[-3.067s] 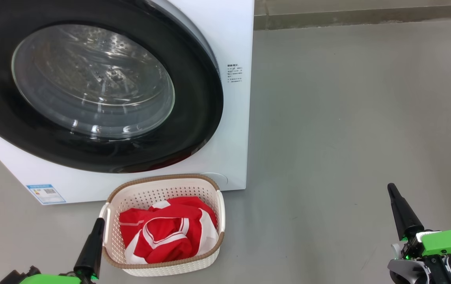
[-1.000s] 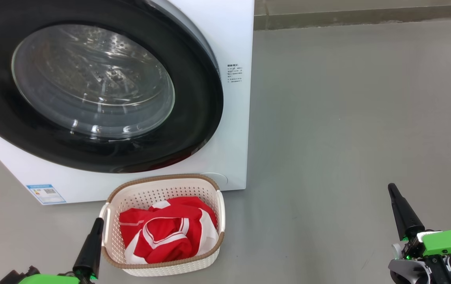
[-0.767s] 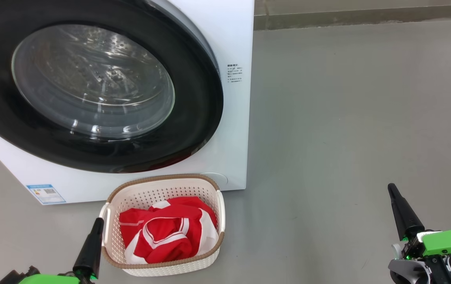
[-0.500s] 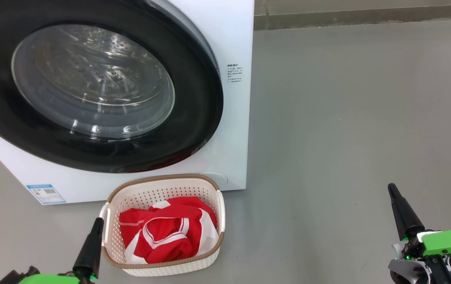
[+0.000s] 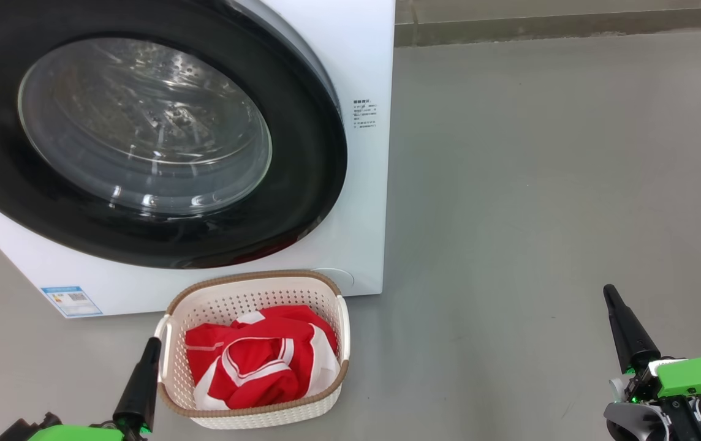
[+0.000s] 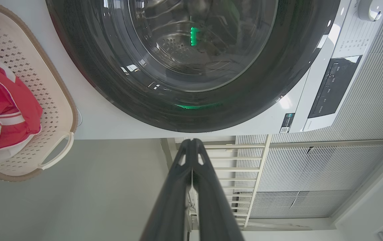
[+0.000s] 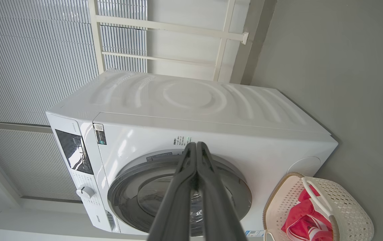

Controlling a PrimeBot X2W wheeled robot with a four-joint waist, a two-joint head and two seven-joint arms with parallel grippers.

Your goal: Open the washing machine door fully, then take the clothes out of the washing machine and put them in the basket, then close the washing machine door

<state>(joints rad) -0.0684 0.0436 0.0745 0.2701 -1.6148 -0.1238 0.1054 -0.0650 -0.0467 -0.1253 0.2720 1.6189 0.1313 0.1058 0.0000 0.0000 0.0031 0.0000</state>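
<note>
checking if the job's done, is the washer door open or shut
Shut: the door lies flush against the washing machine front in head and both wrist views.

Small printed label [image 5: 364, 114] on the washing machine [image 5: 363, 233] front, blue sticker [image 5: 72, 300] near its bottom corner, neither legible

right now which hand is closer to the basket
Left. The left hand is right beside the basket, at its left end; whether they touch is unclear. The right hand is well off to the basket's right. Both hands are shut and empty.
</note>
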